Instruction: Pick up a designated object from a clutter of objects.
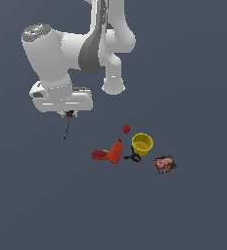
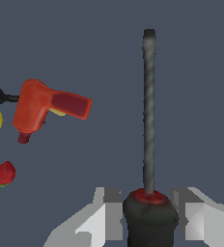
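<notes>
The screwdriver [image 2: 149,120] has a black and red handle and a slim dark shaft. My gripper [image 2: 150,214] is shut on its handle, with one finger [image 2: 106,212] on each side. In the exterior view the gripper [image 1: 68,114] is under the white hand at the left, and the screwdriver's shaft [image 1: 66,129] sticks out below it, apart from the clutter. I cannot tell whether the screwdriver touches the floor. The fingertips are hidden in the exterior view.
The other items lie to the exterior view's right: a red-orange drill-shaped tool [image 1: 110,153], a small red fruit [image 1: 126,129], a yellow cup [image 1: 142,143], a black-orange clamp [image 1: 133,157] and a dark brown packet [image 1: 165,164]. The wrist view shows the drill tool [image 2: 41,108] and the fruit [image 2: 2,173].
</notes>
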You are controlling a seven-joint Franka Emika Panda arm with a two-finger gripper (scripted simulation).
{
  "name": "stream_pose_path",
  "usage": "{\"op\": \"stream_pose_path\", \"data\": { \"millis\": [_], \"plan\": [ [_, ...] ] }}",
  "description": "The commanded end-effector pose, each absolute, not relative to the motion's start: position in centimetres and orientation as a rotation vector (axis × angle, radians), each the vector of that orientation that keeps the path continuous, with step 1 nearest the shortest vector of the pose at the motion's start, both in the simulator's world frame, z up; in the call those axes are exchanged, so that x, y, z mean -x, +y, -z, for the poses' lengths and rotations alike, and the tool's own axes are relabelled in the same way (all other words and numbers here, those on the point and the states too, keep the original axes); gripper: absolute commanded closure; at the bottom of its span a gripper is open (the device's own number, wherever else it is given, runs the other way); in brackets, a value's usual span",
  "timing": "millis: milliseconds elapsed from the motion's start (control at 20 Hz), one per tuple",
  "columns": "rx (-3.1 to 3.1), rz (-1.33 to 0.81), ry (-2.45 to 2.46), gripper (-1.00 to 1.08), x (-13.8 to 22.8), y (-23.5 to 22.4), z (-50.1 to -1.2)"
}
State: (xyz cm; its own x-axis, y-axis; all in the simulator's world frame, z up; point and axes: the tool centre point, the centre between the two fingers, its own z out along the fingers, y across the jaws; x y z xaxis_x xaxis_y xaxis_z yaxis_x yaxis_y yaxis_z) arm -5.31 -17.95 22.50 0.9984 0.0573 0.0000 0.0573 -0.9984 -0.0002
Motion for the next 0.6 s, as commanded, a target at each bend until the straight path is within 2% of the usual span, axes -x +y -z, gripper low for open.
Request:
{"op": "stream_pose_path", "data": {
  "millis": [0, 550],
  "plan": [
    [3.14, 0.0, -0.09, 1.08, 4.9, -18.9, -24.9],
    [3.14, 0.0, -0.092, 1.08, 2.7, -22.5, -34.2]
  ]
}}
